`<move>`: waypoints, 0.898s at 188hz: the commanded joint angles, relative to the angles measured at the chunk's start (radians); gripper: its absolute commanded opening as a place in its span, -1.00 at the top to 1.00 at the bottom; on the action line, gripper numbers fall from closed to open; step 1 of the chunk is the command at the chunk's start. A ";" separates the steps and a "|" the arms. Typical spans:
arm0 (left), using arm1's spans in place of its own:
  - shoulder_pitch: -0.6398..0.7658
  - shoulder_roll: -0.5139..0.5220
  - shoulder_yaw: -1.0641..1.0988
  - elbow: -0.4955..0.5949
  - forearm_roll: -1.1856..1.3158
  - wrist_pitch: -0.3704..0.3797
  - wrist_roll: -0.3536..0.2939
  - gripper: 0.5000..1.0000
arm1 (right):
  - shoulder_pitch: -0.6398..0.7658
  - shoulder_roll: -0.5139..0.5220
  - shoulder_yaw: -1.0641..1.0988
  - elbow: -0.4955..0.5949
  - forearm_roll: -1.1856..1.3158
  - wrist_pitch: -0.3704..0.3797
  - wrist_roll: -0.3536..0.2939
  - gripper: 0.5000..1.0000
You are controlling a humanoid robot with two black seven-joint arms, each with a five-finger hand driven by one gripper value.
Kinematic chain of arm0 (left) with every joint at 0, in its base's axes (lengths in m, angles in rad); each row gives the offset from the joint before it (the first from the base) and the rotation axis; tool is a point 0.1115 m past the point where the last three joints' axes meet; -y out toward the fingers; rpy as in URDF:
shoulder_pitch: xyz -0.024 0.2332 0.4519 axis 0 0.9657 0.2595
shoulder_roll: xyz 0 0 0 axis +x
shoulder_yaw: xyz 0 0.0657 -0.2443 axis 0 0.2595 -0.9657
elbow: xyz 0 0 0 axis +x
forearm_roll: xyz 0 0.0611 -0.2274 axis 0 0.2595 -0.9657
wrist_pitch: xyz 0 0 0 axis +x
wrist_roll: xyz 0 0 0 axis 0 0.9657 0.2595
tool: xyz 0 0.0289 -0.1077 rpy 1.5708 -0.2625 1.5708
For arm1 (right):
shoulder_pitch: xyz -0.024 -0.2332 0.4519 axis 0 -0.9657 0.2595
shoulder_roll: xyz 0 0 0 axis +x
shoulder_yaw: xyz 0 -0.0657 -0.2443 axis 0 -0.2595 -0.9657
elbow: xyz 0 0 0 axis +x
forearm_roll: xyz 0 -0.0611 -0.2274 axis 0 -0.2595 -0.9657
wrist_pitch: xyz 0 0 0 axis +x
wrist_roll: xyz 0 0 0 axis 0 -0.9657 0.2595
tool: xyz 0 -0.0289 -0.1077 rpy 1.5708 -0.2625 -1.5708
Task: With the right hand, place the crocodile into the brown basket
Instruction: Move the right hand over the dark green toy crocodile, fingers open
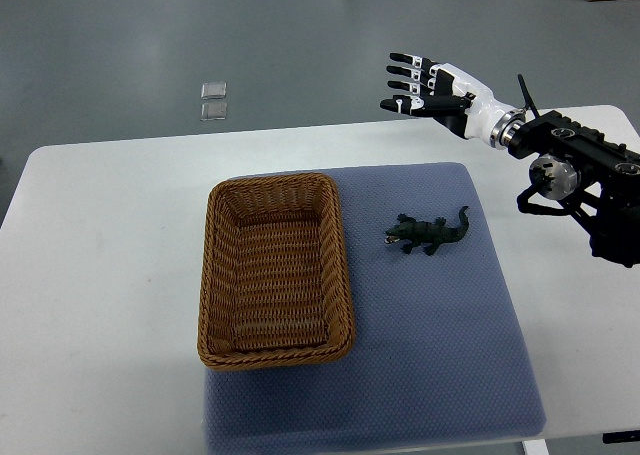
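1. White table [100, 275] is carrying everything; the arm is reaching in over its 2 o'clock corner.
2. Blue mat [450, 355] is covering the centre-right. Fingertips digging into it could be dragging the toy instead of lifting it.
3. Brown basket [205, 275] is sitting on the mat's left part. An early release probably means the toy is hitting the 3 o'clock rim and bouncing out.
4. Right hand [430, 90] is hovering at 12 o'clock of the toy, well apart, fingers spread wide, holding and touching nothing.
5. Crocodile [428, 233] is lying on the mat at 3 o'clock of the basket, near but apart. It is small and low, so it is likely slipping from big fingers.
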 commanded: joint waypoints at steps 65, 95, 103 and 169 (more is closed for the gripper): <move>0.000 0.000 0.000 0.001 0.000 -0.001 0.002 -1.00 | 0.031 -0.033 -0.012 0.030 -0.586 0.054 0.203 -0.71; 0.000 0.000 0.000 0.001 0.000 0.000 0.000 -1.00 | 0.043 -0.036 -0.047 0.035 -0.845 0.054 0.312 -0.71; 0.000 0.000 0.000 0.001 0.000 0.000 0.000 -1.00 | 0.057 -0.036 -0.067 0.039 -0.893 0.054 0.335 -0.71; 0.000 0.000 0.000 0.001 0.001 0.000 0.000 -1.00 | 0.186 -0.096 -0.425 0.121 -1.065 -0.049 0.349 -0.71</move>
